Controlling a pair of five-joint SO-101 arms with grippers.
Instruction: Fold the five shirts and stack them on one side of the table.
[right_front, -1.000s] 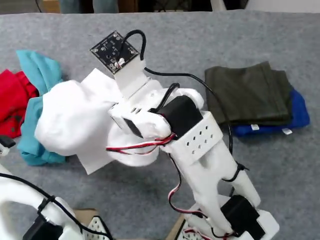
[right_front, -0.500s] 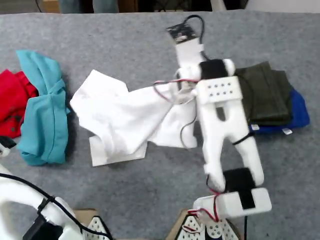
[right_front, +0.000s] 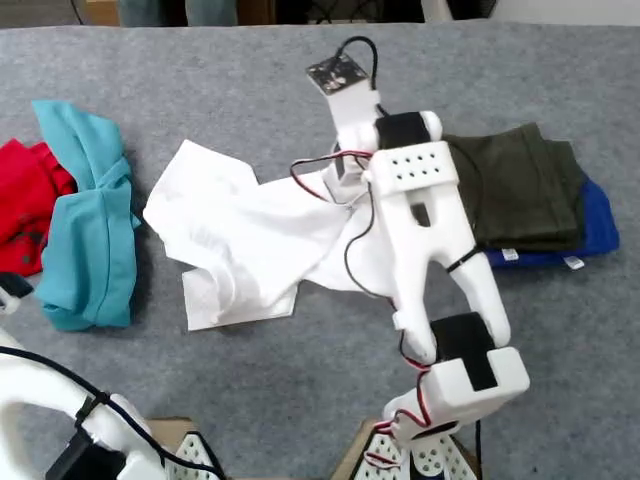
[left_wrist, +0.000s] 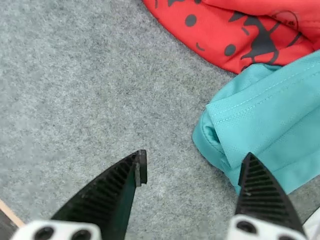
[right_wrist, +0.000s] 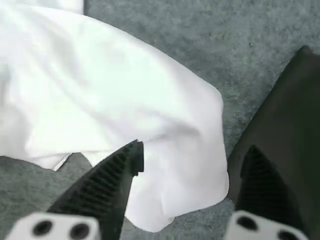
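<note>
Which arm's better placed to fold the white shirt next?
Right, probably: the right gripper is open directly over the white shirt, while the left gripper is off by the teal shirt.

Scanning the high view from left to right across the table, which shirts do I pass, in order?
red shirt → teal shirt → white shirt → dark green shirt → blue shirt, which sticks out from under the green one on the far right.
</note>
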